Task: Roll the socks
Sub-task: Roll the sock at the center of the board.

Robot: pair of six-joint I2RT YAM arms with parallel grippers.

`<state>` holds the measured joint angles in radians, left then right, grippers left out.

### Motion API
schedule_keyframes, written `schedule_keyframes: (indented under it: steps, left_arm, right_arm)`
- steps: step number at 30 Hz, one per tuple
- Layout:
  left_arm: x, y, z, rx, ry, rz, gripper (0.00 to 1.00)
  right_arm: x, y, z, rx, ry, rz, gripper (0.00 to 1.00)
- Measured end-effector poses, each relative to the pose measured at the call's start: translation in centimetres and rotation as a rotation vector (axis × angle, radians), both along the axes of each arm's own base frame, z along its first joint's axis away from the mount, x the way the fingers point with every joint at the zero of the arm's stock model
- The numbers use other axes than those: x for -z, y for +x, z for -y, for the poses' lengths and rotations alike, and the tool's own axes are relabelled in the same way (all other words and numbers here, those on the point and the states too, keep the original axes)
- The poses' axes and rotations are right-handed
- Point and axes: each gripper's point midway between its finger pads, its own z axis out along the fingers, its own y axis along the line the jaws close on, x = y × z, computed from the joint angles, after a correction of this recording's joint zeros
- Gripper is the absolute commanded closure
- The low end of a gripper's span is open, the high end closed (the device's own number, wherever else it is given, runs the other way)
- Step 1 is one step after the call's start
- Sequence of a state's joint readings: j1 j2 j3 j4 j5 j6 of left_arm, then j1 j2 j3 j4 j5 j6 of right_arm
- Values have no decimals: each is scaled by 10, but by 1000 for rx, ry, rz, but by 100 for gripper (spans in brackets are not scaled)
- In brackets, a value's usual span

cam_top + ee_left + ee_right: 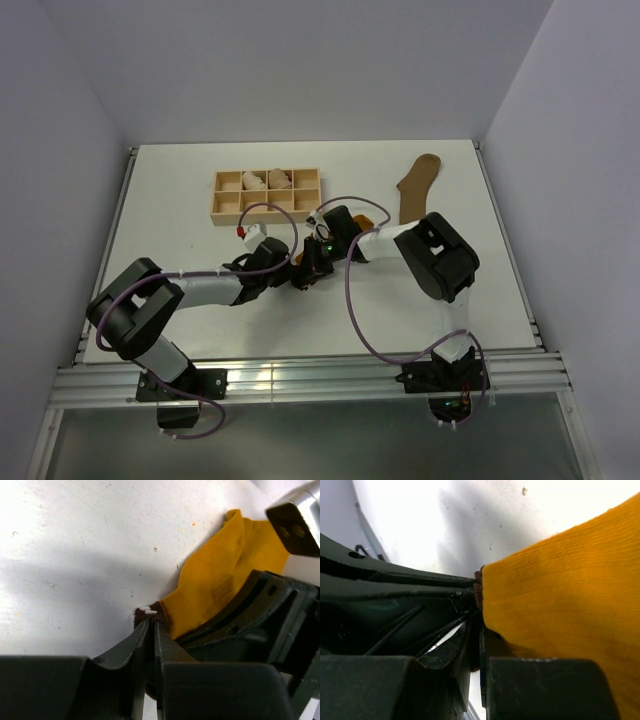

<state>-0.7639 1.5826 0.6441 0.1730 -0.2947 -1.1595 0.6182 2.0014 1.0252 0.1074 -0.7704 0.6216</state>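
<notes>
Pinching the rumpled mustard sock point(215, 585), left fingers point(129, 652) and right fingers point(440, 661) clamp shut.

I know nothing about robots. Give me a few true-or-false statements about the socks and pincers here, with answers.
1. The left pincer and right pincer both pinch the mustard sock. True.
2. Pale bundles sit in the tray. True.
3. The brown sock lies inside the tray. False: it lies on the table, right of the tray.
4. The left pincer is wide open. False: it is shut on the mustard sock's striped cuff.
</notes>
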Motion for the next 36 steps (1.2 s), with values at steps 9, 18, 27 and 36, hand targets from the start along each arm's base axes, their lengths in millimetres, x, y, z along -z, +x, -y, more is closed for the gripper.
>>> schedule_keyframes:
  steps: [9,18,27,36]
  left_arm:
    - [1,1,0,-35,-17,-14,86]
    - [1,1,0,-52,-18,-26,86]
    - [1,0,-1,-52,-10,-36,86]
    - [1,-4,-2,-40,2,-53,86]
  right_arm:
    - [-13,5,24,69,-116,130,64]
    - [-50,2,68,185,-238,435,52]
    - [-55,-52,53,68,-335,1000,35]
    - [-53,-63,43,35,-433,1297,31]
